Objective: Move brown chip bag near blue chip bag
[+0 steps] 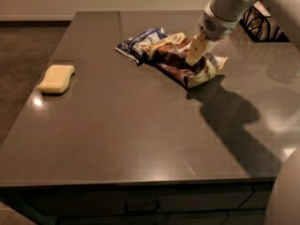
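Against blue bag (138,42): brown bag (172,62), judged light, crinkly, slippery; best pinched at cream end. Gripper (195,55) over end farthest from blue bag; jaw state unclear.

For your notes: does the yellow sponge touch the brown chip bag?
No: yellow sponge lies far away; tool is at glossy brown chip bag.

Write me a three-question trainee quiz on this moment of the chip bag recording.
1. True or false: the brown chip bag lies right beside the blue chip bag.
2. Where is the tool? A) at the brown chip bag's right part, B) above the blue chip bag, C) far from both bags.
3. Fill in: near the table's left edge lies a yellow ___.
Key: 1 true; 2 A; 3 sponge.
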You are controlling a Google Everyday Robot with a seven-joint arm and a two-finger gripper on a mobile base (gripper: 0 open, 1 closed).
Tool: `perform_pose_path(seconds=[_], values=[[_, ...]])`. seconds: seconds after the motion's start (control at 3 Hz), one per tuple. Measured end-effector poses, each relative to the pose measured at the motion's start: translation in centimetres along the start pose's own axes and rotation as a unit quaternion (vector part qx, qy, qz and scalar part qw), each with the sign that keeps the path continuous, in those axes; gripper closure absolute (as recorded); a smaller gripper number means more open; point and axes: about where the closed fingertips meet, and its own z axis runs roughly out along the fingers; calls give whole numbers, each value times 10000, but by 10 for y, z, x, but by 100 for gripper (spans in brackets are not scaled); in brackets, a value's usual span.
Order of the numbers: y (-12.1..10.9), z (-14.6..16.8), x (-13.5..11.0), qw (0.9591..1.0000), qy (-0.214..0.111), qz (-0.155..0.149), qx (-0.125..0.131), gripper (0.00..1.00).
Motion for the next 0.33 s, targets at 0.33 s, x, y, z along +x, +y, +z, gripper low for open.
perform_pose_path(seconds=[0.33], values=[[0, 2, -1, 10000, 4, -6, -9, 0]])
